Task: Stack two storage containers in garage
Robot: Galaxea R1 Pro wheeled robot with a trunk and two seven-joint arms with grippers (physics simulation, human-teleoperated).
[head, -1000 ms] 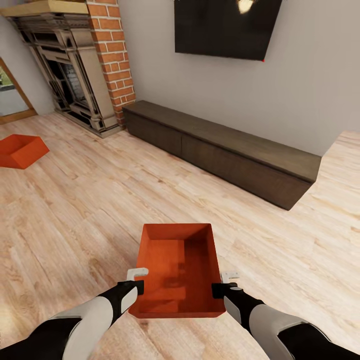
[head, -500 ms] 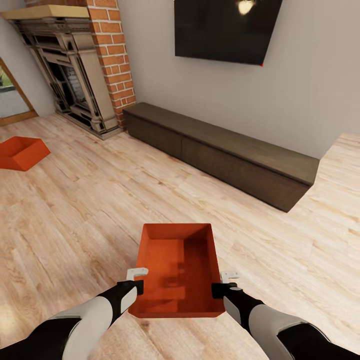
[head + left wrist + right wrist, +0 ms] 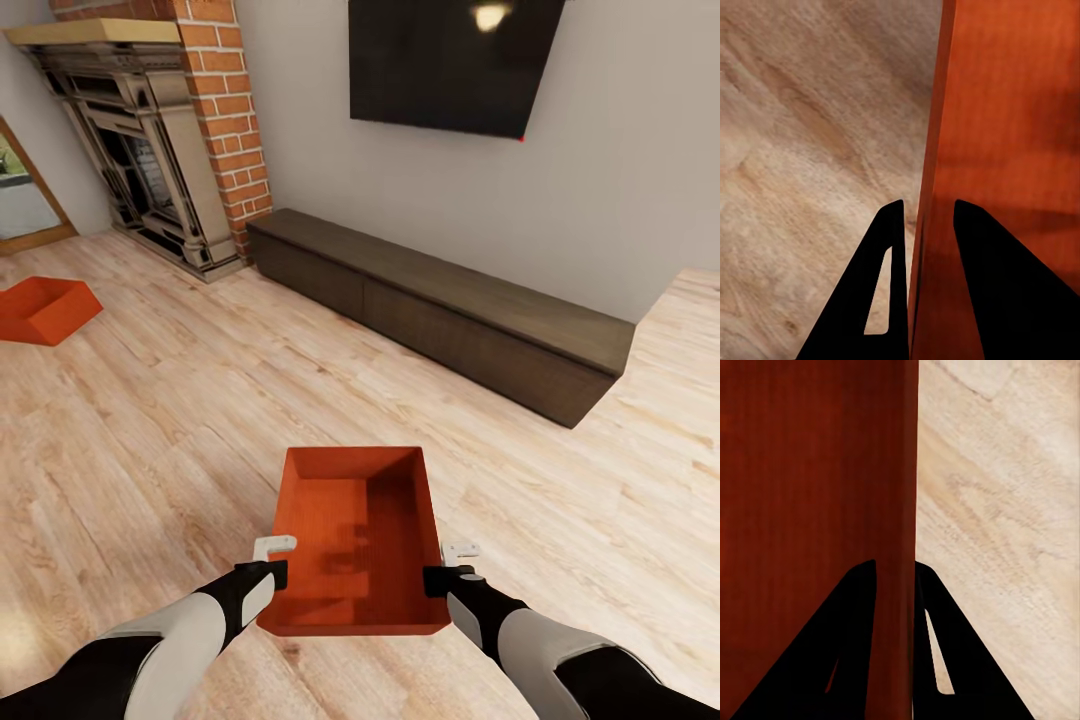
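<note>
Head view: the room has slid a little since a second ago, so the robot is moving. Far left, the second orange bin (image 3: pixel 45 308) sits on smooth wood planks (image 3: pixel 180 420). Low middle, the left gripper (image 3: pixel 276 572) and right gripper (image 3: pixel 436 580) pinch the carried orange bin (image 3: pixel 352 520) by its thin, flared walls.

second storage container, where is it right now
In the head view the second storage container sits on the wood floor at far left, in front of the brick fireplace, away from the carried one.
</note>
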